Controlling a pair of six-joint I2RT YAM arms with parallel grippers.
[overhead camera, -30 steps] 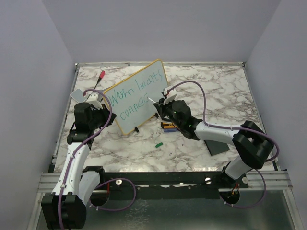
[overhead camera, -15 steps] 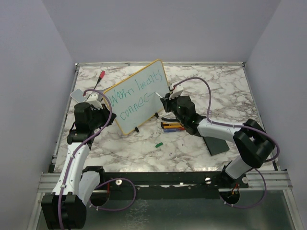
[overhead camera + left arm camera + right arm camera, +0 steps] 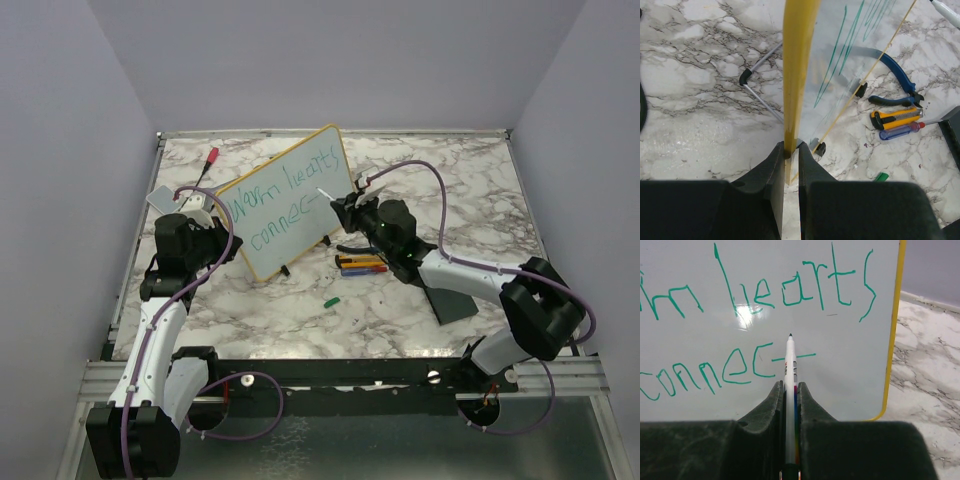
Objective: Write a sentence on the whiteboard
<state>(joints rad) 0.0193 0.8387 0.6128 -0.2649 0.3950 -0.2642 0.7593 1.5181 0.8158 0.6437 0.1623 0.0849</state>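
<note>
The rectangular whiteboard [image 3: 285, 205] with its rounded yellow-orange frame stands on small black feet, left of centre on the marbled desk [image 3: 450, 190], with its face turned toward the right arm. On it the teal-green sentence [image 3: 785, 290] runs in two lines: "Warm hearts" above, and below it "connec" followed by a short horizontal stroke.

The left gripper [image 3: 791, 150] is pinched on the board's yellow edge about midway up its left side. The right gripper [image 3: 790, 390] is pressed together on a white marker [image 3: 790, 370], whose dark tip points at the board just above that horizontal stroke; I cannot tell whether the tip touches the surface.

On the desk beside the board's right end lie blue-handled pliers [image 3: 895, 75], a yellow and black utility knife [image 3: 895, 119] and a blue-handled tool [image 3: 897, 131]. A small green cap [image 3: 331, 299] lies nearer the arms. A red-handled tool [image 3: 211, 156] rests near the far left corner.
</note>
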